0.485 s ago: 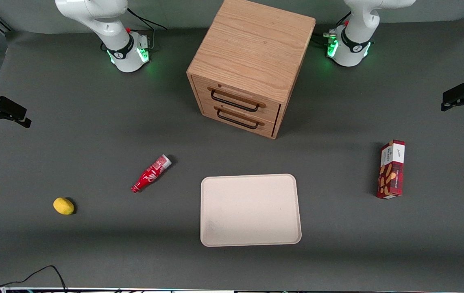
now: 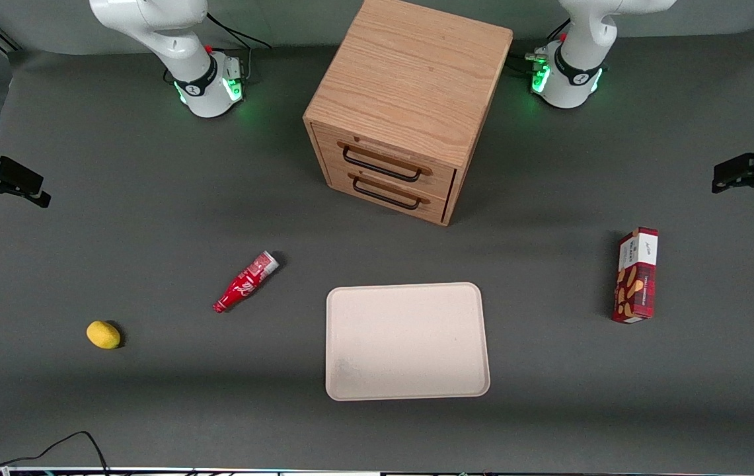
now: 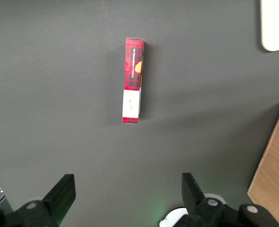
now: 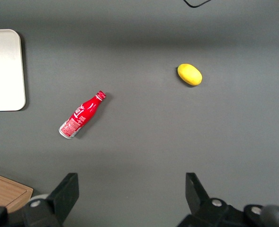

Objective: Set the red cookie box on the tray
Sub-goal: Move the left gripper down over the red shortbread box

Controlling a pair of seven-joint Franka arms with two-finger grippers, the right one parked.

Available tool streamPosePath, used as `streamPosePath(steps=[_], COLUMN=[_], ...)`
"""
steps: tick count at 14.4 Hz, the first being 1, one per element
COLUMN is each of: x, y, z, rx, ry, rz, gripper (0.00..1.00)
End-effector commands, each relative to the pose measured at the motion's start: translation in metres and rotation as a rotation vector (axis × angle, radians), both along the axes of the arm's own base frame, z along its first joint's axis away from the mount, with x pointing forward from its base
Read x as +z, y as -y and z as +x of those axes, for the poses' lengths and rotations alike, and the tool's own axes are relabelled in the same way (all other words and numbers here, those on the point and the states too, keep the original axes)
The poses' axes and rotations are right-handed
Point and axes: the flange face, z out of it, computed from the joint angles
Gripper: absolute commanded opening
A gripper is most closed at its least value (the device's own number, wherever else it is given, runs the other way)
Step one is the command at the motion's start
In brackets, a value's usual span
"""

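The red cookie box [image 2: 636, 274] lies on its narrow long side on the grey table, toward the working arm's end, its white end panel pointing away from the front camera. In the left wrist view the box [image 3: 133, 80] lies well ahead of my left gripper [image 3: 127, 196], whose fingers are wide apart with nothing between them. In the front view the gripper [image 2: 730, 173] hangs above the table, farther from the front camera than the box. The beige tray [image 2: 406, 340] lies flat and bare at the table's middle, near the front; its corner shows in the left wrist view [image 3: 276, 23].
A wooden two-drawer cabinet [image 2: 410, 99] stands at the middle, farther from the front camera than the tray; its edge shows in the left wrist view [image 3: 272, 161]. A small red bottle [image 2: 244, 283] and a yellow lemon [image 2: 103, 334] lie toward the parked arm's end.
My left gripper has shifted a little toward the front camera and the table's middle, closer to the box. The box, tray and other things have not moved.
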Motion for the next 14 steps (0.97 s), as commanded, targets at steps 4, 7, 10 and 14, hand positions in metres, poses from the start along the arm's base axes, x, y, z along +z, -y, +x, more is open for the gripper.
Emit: streamPosePath(steps=[4, 7, 10, 14], x=[-0.087, -0.139, -0.176, -0.231], y=[-0.009, -0.022, -0.039, -0.037], z=[0.045, 0.060, 0.059, 0.061], rx=[-0.060, -0.053, -0.045, -0.025], ry=[-0.086, -0.063, -0.053, -0.018], rz=[0.026, -0.006, -0.029, -0.073], gripper=[1.00, 1.00, 1.00, 1.00])
